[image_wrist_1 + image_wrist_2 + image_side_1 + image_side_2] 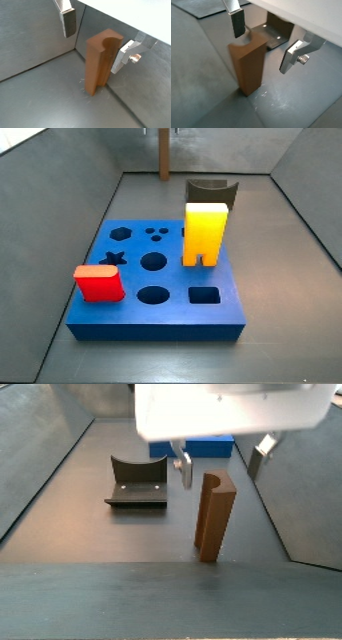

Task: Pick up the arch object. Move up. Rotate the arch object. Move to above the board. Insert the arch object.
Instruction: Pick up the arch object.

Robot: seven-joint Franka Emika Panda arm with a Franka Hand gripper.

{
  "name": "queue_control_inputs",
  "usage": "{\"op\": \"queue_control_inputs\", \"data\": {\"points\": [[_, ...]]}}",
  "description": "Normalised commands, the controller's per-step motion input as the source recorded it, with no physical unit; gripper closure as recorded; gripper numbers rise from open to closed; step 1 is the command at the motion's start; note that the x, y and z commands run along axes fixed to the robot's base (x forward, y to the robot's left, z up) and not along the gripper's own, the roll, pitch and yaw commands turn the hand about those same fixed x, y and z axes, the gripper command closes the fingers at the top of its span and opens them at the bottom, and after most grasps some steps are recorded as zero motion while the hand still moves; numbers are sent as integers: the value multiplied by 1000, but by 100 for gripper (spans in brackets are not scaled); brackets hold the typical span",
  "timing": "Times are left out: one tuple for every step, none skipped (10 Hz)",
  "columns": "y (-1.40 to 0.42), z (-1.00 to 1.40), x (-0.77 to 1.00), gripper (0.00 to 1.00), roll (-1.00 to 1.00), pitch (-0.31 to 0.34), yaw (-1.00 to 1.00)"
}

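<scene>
The arch object (100, 60) stands upright on the counter (40, 95), a tall brown block with a curved notch down its full length; in a side view (164, 153) it rests well beyond the far end of the board (160, 293), near the back wall, and the fixture (138, 482) stands on the floor just beside it; the hand (100, 35) is lowered around the block's upper part with its fingers (68, 22) spread wide, one plate on each side; in both wrist views a gap shows between each pad and the block, so nothing is pinched yet.

My judgement is that the first step, the pick-up, is in hand and not finished; the next move calls for the fingers to come together squarely on the block's grooved side and the flat side opposite, low enough for a firm hold, without knocking the tall piece over; lifting, turning and carrying to the board are all still to do.

As for holes and their contents: a yellow block (203, 231) with a notch at its foot stands on the board at its far right part; a red block (98, 283) sits at the near left corner; the star, hexagon, circles and square holes that show are unfilled; which hole suits the arch I cannot tell.
</scene>
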Motion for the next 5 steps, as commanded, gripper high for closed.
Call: {"op": "queue_control_inputs", "data": {"points": [[649, -466, 226, 0, -250, -36, 226], [369, -503, 177, 0, -200, -57, 177], [0, 0, 0, 0, 13, 0, 0], [97, 0, 0, 0, -60, 0, 9], [-83, -200, -14, 0, -9, 0, 69]]}}
